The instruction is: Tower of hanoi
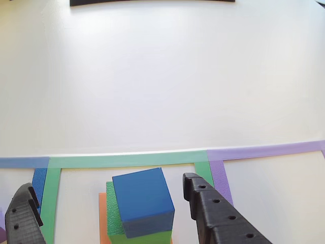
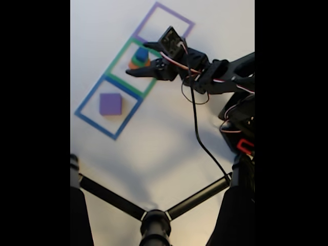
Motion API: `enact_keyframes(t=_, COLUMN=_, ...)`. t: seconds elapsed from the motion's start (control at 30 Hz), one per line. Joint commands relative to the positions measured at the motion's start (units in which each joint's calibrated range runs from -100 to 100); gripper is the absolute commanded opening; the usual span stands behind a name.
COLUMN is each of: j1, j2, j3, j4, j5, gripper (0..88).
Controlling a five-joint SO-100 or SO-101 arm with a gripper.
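Stacked inside the green taped square [image 1: 127, 160]: blue cube [image 1: 143, 201] on top, sitting skewed on a green block [image 1: 114, 223], with an orange block [image 1: 102, 223] at the bottom, its edge peeking out to the left in the other view. Flanked by the gripper [image 1: 109, 208], jaws spread wide, one black finger on each side of the blue cube, neither touching it. Seen in the fixed view as a small tiered stack [image 2: 139, 57] in the middle square, with the gripper [image 2: 143, 59] reaching in around it. Bordered by a purple taped square [image 2: 165, 23] on one side and a blue taped square [image 2: 108, 106] on the other, the latter holding a purple block [image 2: 110, 104]. Laid out on a white table [image 1: 162, 76].
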Motion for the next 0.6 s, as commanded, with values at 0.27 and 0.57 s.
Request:
enact_keyframes(t=0.27, j1=-1.19, j2=-0.77, j3=0.77, j4=-1.21, j5=0.00, gripper=28.7)
enact_keyframes(t=0.57, j1=-1.65, j2=-0.53, j3=0.86, j4=-1.29, j5=0.00, gripper=23.5)
